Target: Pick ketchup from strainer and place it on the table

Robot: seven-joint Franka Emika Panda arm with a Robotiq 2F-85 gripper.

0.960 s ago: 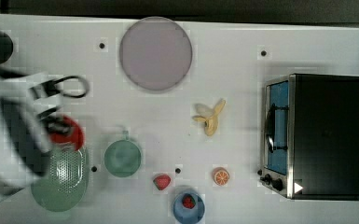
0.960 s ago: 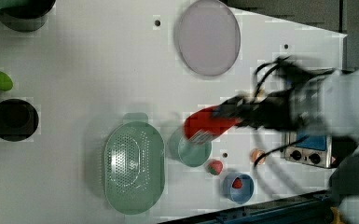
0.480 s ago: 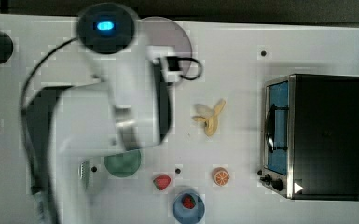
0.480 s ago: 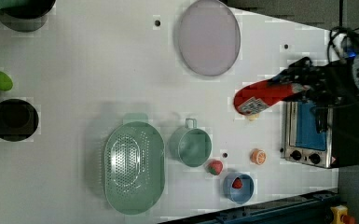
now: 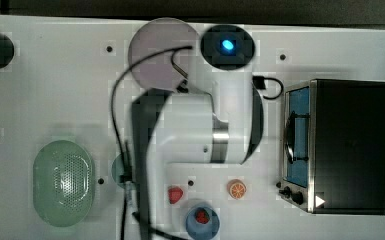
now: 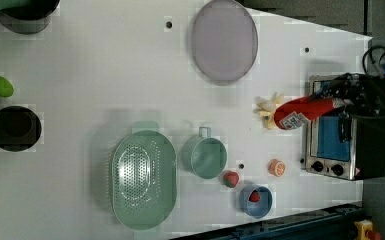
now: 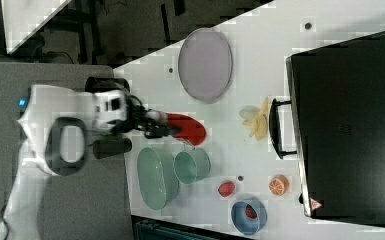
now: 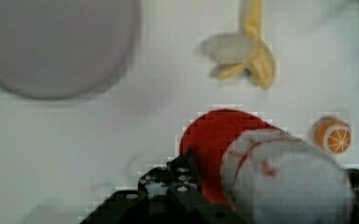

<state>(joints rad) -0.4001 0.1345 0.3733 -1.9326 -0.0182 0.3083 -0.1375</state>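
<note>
My gripper (image 6: 331, 103) is shut on the ketchup (image 6: 299, 113), a red squeeze bottle that lies sideways in the air above the white table (image 6: 80, 65). In the left view the bottle hangs beside the banana (image 6: 267, 109), in front of the oven. In the right view the gripper (image 7: 166, 127) holds the ketchup (image 7: 189, 128) between the plate and the green cup. The wrist view has the bottle (image 8: 214, 137) close up between black fingers (image 8: 168, 185). The mint strainer (image 6: 142, 179) stands with nothing in it, far from the bottle.
Near the bottle stand a lilac plate (image 6: 224, 41), a green cup (image 6: 206, 157) and a dark toaster oven (image 6: 337, 137). A strawberry (image 6: 230, 178), an orange half (image 6: 277, 167) and a blue bowl (image 6: 255, 200) lie near the front edge. The arm (image 5: 190, 130) covers the table's middle in the top view.
The gripper has carried the ketchup from over the cup beside the strainer toward the left view's right, to a spot by the banana and the oven. The arm has swung across the top view.
</note>
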